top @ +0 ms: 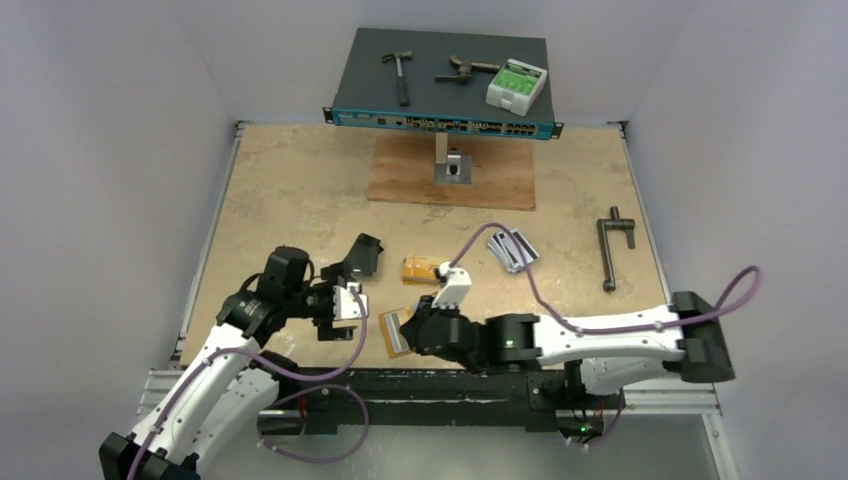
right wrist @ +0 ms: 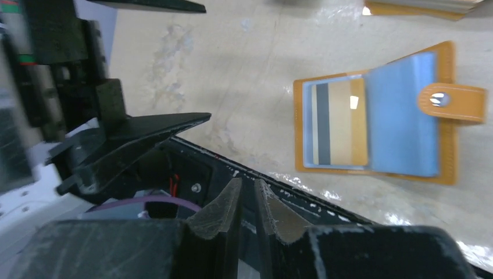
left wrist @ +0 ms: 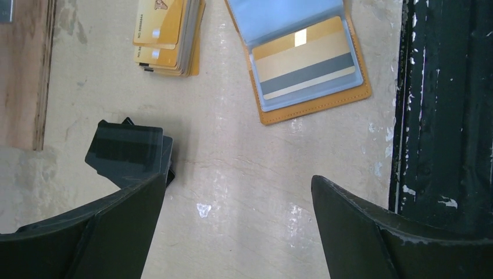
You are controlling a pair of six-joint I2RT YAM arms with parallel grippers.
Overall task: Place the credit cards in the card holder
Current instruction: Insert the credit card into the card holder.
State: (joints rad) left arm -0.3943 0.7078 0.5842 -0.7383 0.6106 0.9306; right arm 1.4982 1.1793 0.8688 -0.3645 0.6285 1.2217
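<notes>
arms [top: 205, 385]: white links, black joints | cables [top: 745, 282]: purple | end effector fingers [left wrist: 372, 232]: black, scuffed

Orange card holder [left wrist: 317, 106], bluish-grey sleeves [left wrist: 285, 17]

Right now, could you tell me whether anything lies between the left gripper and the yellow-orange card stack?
Nothing visible does: only bare table lies between the open left gripper and the card stack. The pile of black cards sits just to one side of that path, close but not across it.
</notes>
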